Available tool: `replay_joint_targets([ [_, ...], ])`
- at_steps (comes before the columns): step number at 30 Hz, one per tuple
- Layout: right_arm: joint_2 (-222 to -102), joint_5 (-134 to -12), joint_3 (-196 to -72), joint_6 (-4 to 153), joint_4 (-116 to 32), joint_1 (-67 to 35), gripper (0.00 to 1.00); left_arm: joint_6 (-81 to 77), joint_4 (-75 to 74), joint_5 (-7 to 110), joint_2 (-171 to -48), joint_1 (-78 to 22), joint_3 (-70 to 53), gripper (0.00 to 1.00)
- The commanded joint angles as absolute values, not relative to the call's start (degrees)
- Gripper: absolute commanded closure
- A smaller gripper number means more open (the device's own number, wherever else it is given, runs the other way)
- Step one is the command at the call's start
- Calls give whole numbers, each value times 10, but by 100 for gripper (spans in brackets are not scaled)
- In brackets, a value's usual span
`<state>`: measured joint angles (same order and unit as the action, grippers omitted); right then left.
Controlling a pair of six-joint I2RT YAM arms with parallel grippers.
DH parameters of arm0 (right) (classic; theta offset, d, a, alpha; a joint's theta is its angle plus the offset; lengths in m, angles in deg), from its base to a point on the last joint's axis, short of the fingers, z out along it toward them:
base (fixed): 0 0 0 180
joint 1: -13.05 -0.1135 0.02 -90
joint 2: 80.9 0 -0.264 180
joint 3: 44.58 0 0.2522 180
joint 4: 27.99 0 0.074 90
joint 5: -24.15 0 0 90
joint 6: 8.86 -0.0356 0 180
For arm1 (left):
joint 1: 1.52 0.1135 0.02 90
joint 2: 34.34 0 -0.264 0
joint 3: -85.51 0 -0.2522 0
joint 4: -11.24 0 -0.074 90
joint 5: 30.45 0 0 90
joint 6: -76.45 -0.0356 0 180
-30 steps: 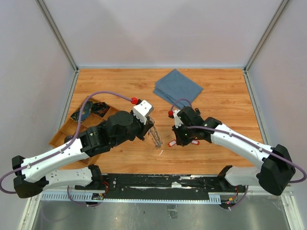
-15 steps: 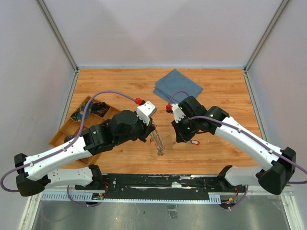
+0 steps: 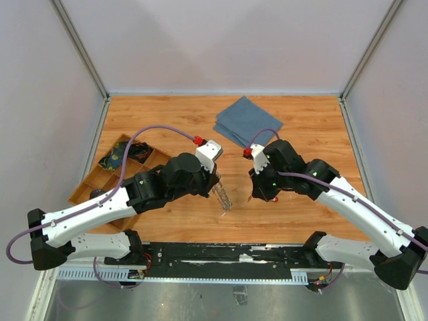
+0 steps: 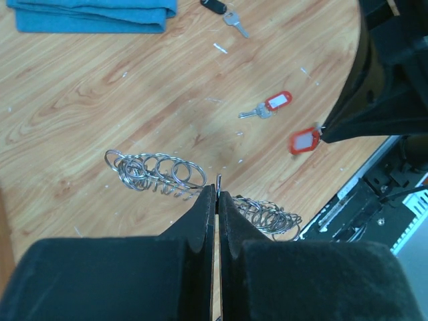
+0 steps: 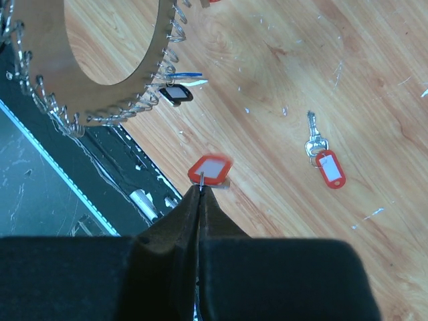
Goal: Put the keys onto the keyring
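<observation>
Left wrist view: the left claw [image 4: 217, 200] is pinched tight on the big silvery coiled-wire keyring [image 4: 157, 172], above the wooden bench [image 4: 100, 87]. The right claw [image 5: 200, 192] nips the small red-tagged key [image 5: 210, 168] by its thin loop. Both seem light, stiff, slippery; thin edges grip best.
</observation>
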<state>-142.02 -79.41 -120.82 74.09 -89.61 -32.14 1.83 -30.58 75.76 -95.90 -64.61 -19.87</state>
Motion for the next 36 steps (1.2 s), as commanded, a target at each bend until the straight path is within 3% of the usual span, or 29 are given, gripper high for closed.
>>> replay_joint_targets([
  [1, -1422, -822, -1237, 739, -922, -312, 99, 14, -252, 714, -936, -642, -207, 99],
  [9, -1400, -848, -1294, 789, -907, -312, 99, -59, -230, 677, -914, -642, -205, 99],
  [20, -1362, -877, -1312, 803, -795, -313, 99, -184, -142, 732, -892, -648, -194, 99],
  [29, -1366, -917, -1345, 825, -774, -329, 99, -296, -96, 881, -914, -782, -171, 99],
  [36, -1370, -900, -1352, 838, -766, -358, 100, -323, -68, 910, -906, -812, -178, 100],
])
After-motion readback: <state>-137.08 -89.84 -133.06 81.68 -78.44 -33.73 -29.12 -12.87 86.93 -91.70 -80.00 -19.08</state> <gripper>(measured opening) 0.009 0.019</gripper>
